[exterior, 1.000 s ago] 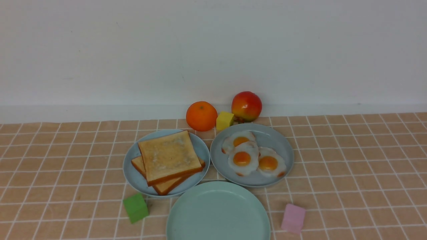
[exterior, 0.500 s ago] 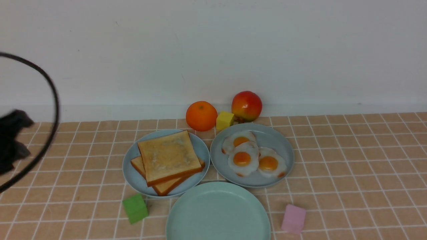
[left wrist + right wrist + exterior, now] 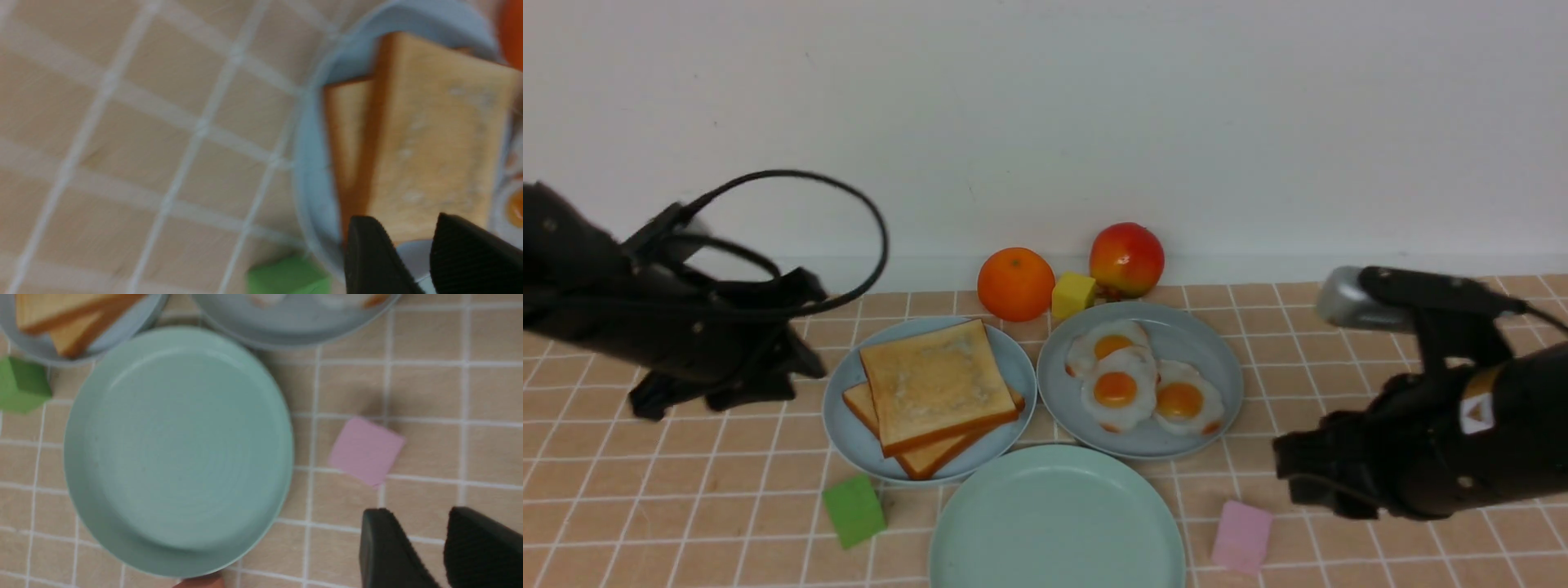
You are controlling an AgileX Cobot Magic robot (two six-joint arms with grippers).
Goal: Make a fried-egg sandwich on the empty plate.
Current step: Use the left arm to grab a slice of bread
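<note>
The pale mint-green plate (image 3: 1058, 523) lies bare at the table's front centre and takes up the left half of the right wrist view (image 3: 175, 449); no sandwich is in view. Two toast slices (image 3: 935, 392) are stacked on a light blue plate (image 3: 845, 425). Three fried eggs (image 3: 1115, 388) overlap on a grey-blue plate (image 3: 1217, 359). My left gripper (image 3: 805, 335) hovers just left of the toast plate, open and empty; its wrist view shows the toast (image 3: 433, 134) past the jaws (image 3: 404, 220). My right gripper (image 3: 1286, 469) is open and empty, right of the mint plate, over bare cloth (image 3: 414, 512).
An orange (image 3: 1016, 283), a yellow block (image 3: 1073, 296) and a red-yellow fruit (image 3: 1127, 259) stand behind the plates by the white wall. A green block (image 3: 854, 510) sits left of the mint plate, and a pink block (image 3: 1241, 535) sits right of it, just below my right gripper.
Both arms have come into the front view: the left swung in from the left edge toward the toast plate, the right appeared at the right. Nothing on the table moved.
</note>
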